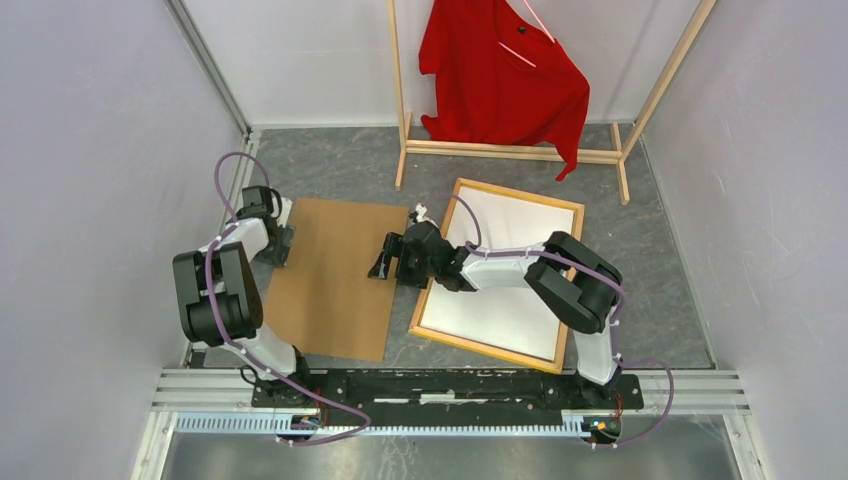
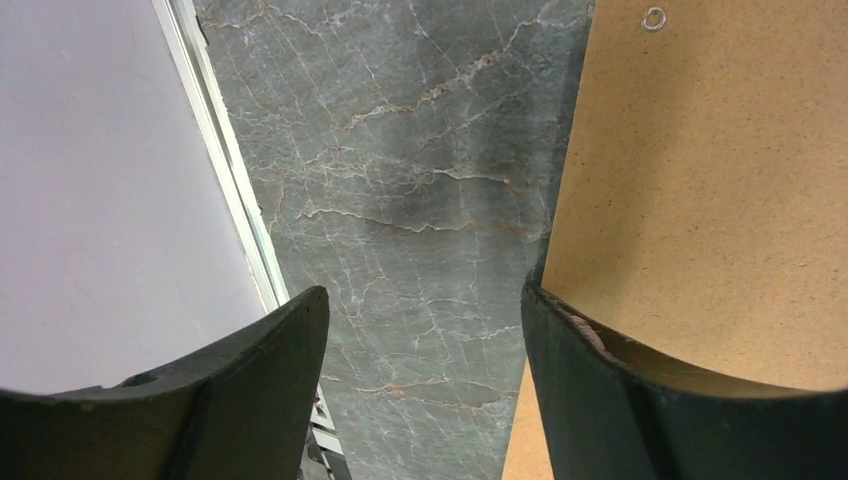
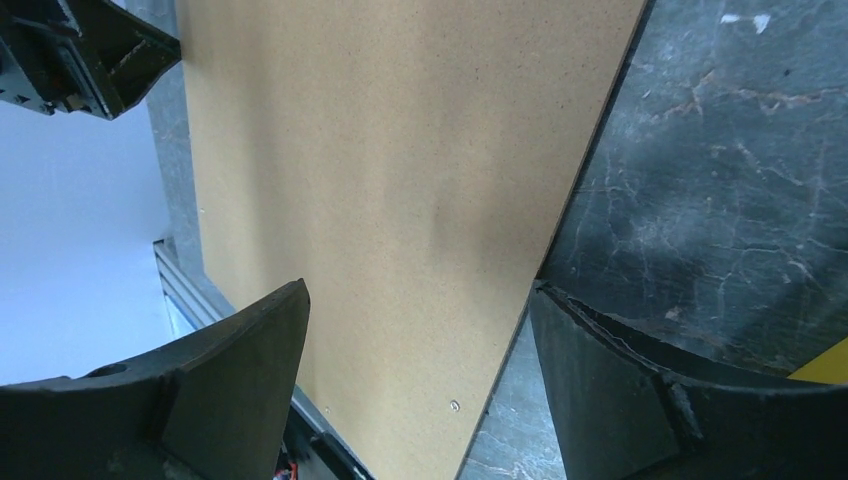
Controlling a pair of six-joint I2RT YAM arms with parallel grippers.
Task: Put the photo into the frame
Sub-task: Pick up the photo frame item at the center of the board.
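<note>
Frame (image 1: 520, 194) lies flat on the gray marble table (image 1: 660, 250), right of center. It is turned slightly, with the plain light wood side up. Photo (image 1: 495, 315) sits inside the wood border, white side up, and fills the opening. The print side is not visible. In the right wrist view a yellow sliver (image 3: 826, 366) shows at the bottom right corner; cannot tell which part it is.

Brown board (image 1: 335, 280) lies flat to the left of the frame, with a strip of bare table between them.

Right arm: the elbow is folded over the frame's right half and the forearm crosses the frame's left rail. The right gripper (image 1: 385, 262) is at the board's right edge, slanting down. In its wrist view the right gripper (image 3: 418, 295) is spread wide, one finger over the board and one over the table, with the board's edge running between them. It holds nothing.

Left arm: the elbow is bent up near the left wall, and the left gripper (image 1: 278, 240) is at the board's left edge, near the far corner. In its wrist view the left gripper (image 2: 425, 300) is also spread wide, with bare table between the fingers. The board's edge meets the right-hand finger; cannot tell if they touch. Nothing is gripped.

At the back stands a wooden rack (image 1: 510, 150) with a red shirt (image 1: 500, 80) on it, just beyond the frame's far edge.
</note>
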